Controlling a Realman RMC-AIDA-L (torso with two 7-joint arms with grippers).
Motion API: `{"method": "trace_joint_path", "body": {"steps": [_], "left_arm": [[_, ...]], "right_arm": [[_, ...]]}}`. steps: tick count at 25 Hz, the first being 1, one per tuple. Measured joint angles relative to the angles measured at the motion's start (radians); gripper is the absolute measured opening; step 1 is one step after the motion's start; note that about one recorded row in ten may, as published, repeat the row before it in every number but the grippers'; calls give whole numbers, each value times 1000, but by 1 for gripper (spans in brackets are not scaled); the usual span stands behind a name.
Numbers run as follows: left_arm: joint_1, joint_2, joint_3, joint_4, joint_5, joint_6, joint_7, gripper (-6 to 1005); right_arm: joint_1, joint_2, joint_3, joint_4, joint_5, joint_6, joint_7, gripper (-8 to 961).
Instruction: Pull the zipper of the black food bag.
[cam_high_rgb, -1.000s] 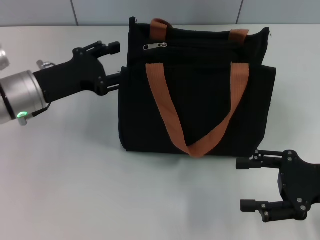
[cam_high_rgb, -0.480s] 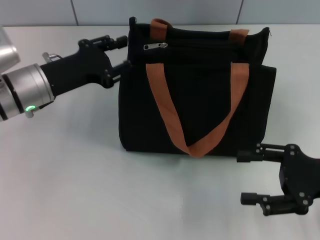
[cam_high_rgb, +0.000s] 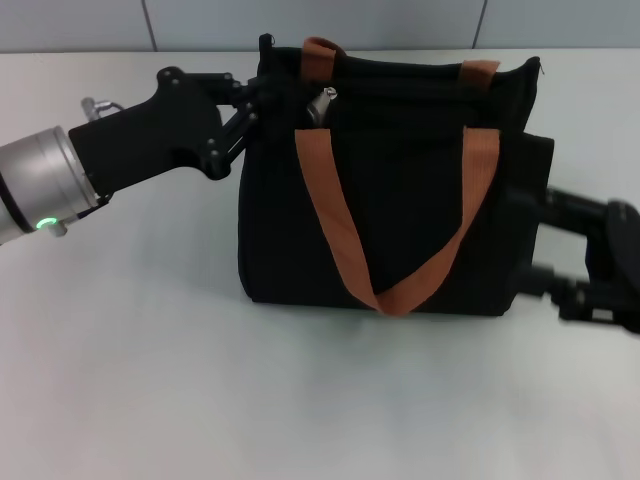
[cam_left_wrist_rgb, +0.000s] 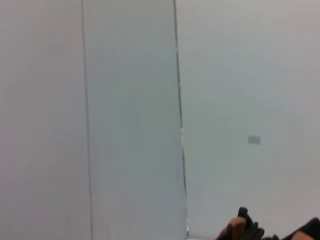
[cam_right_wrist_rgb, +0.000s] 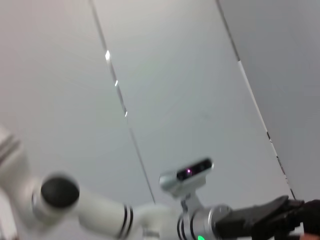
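- The black food bag (cam_high_rgb: 395, 190) was seen standing upright on the white table (cam_high_rgb: 150, 370), filling the centre of the head view, its orange-brown strap handles (cam_high_rgb: 390, 285) draped down the front in a V.
- The zipper (cam_high_rgb: 322, 103) was found at the bag's top edge, upper centre-left of the frame, its silver tab tilted up beside the rear handle.
- The left gripper (cam_high_rgb: 268, 100) was pressed in from the upper left, its black fingers (cam_high_rgb: 245, 88) laid against the bag's top left corner.
- The zipper was placed just to the right of those fingertips, close enough that contact could not be ruled in or out.
- The left fingers were closing, but whether the tab was pinched could not be told; they were lost against the black fabric.
- The right gripper (cam_high_rgb: 545, 240) was seen at the right edge of the frame, spread open, nothing held, its fingers (cam_high_rgb: 560, 205) moving up past the bag's right side.
- In the left wrist view only wall panels were shown, plus a dark sliver at the lower edge.
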Motion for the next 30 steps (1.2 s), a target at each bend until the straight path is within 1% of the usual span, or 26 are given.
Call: {"method": "trace_joint_path", "body": {"steps": [1,2,3,4,5,6,9,10,11,13,14,15,16,20,21,24,25,26,30], "left_arm": [[0,0,0,0,0,0,0,170],[-7,0,0,0,0,2,-2,138],[-15,-1,1,0,0,2,-3,105],[-20,-2,2,0,1,1,-4,73],[-31,-2,10,1,3,-2,-5,40],[-31,-2,10,1,3,-2,-5,39],[-41,-1,29,17,4,-3,-12,36],[-42,-1,30,22,4,-2,-16,35],[-43,-1,31,26,3,0,-22,34],[-43,-1,31,27,2,2,-26,34],[-43,-1,30,27,2,4,-27,34],[-44,-1,28,27,1,7,-32,34],[-44,-1,27,27,1,8,-35,34],[-47,-4,27,24,-14,15,-52,34],[-47,-4,27,24,-14,15,-52,34],[-49,-4,32,22,-37,23,-69,34],[-51,-4,33,25,-40,28,-80,34],[-51,-4,33,25,-40,28,-80,34],[-59,-4,33,26,-42,31,-88,34]], "right_arm": [[11,-1,0,-1,16,6,55,801],[11,-1,0,-1,16,6,55,801],[21,-3,1,-1,31,16,106,801],[32,-6,2,0,45,27,162,801],[53,-12,5,0,61,58,265,801],[53,-12,5,0,61,58,265,801],[86,-21,7,-5,64,101,386,799],[105,-29,7,-9,64,130,441,799],[105,-29,7,-9,64,130,441,799],[123,-39,6,-13,64,150,482,798],[133,-47,4,-14,64,158,503,797],[155,-62,0,-18,63,168,548,797],[167,-69,-3,-25,61,173,573,797],[206,-86,-30,-67,54,202,658,795],[206,-86,-30,-67,54,202,658,794],[233,-96,-80,-88,51,232,706,793],[258,-101,-119,-92,40,254,732,793],[258,-101,-119,-92,40,254,732,792],[308,-102,-200,-93,11,313,781,783]]}}
